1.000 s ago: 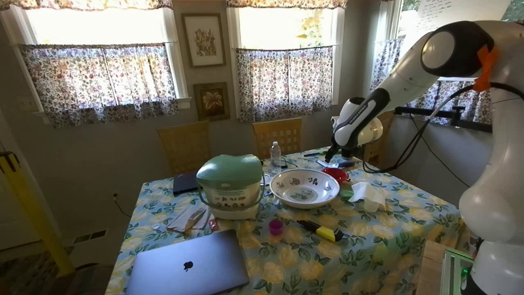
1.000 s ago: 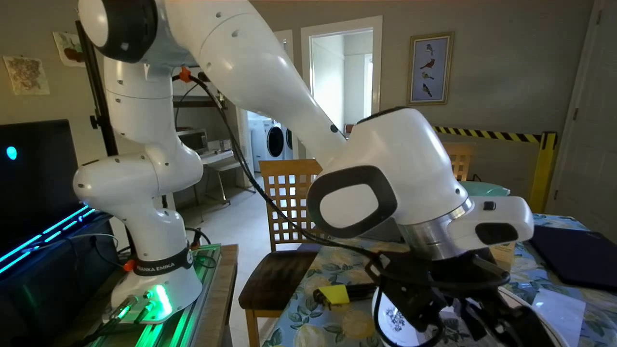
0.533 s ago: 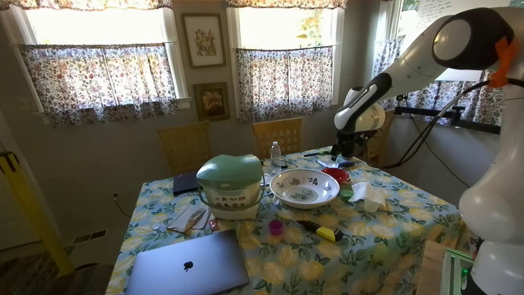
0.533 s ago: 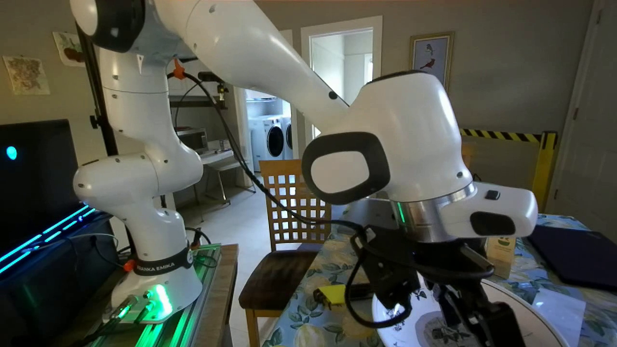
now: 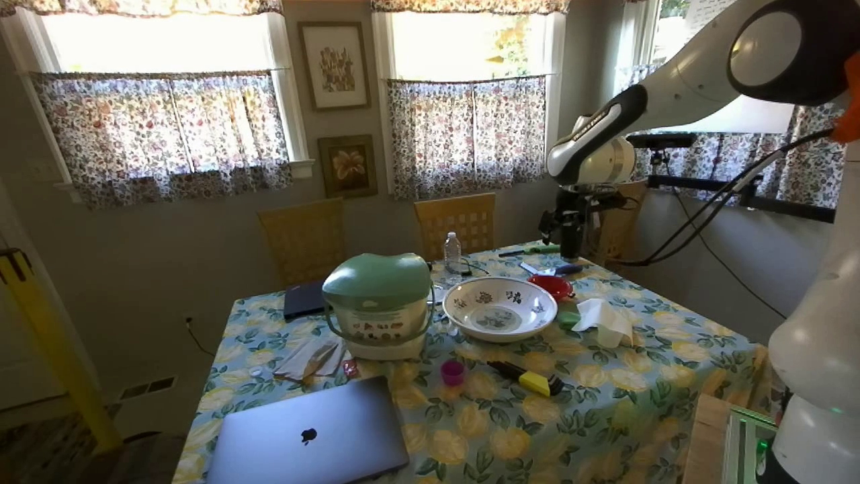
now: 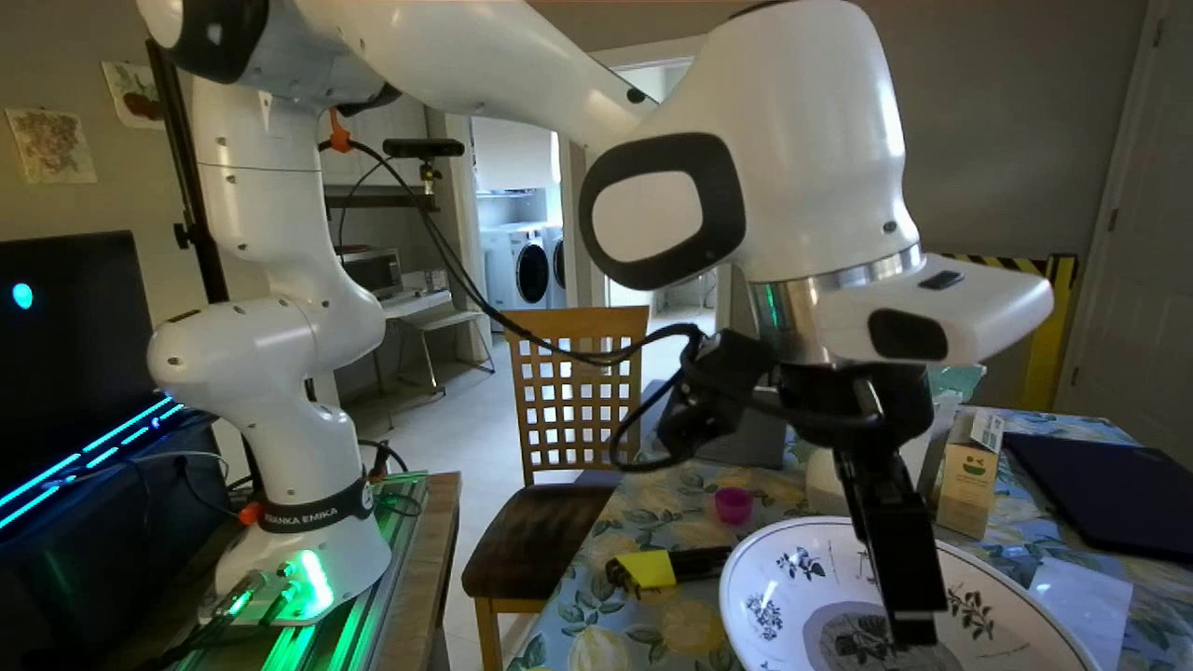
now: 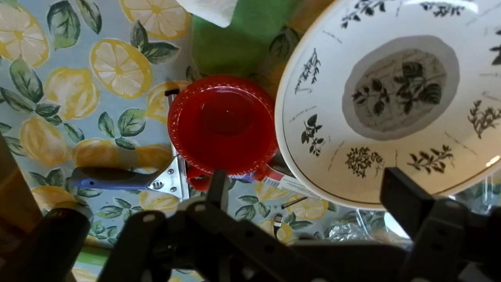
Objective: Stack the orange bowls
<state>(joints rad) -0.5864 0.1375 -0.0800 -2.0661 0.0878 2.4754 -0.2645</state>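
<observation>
A glossy red-orange bowl [image 7: 223, 129] lies on the tablecloth against the white patterned dish in the wrist view; it also shows in an exterior view [image 5: 552, 286]. Only one red rim is plain; a small red handle-like piece [image 7: 198, 181] shows at its lower edge. I cannot tell whether the second bowl is nested here; it does not show separately. My gripper [image 7: 311, 192] is open and empty, pointing down above the table. In the wrist view its left finger overlaps the bowl's lower edge, its right finger the dish. The gripper [image 5: 561, 232] hangs above and behind the bowl in an exterior view.
The large white dish [image 7: 332, 172] stands right beside the bowl. A blue-handled scraper [image 7: 113, 178] lies left of it. A green cloth or sheet [image 7: 235, 47] and white paper [image 5: 605, 323] are close by. A pale green domed container [image 5: 379, 282] and bottle [image 5: 452, 252] stand farther off.
My gripper has risen from low over the table and swung from tilted to pointing nearly straight down. The arm's upper links have lifted. The bowl and dish have not moved.
</observation>
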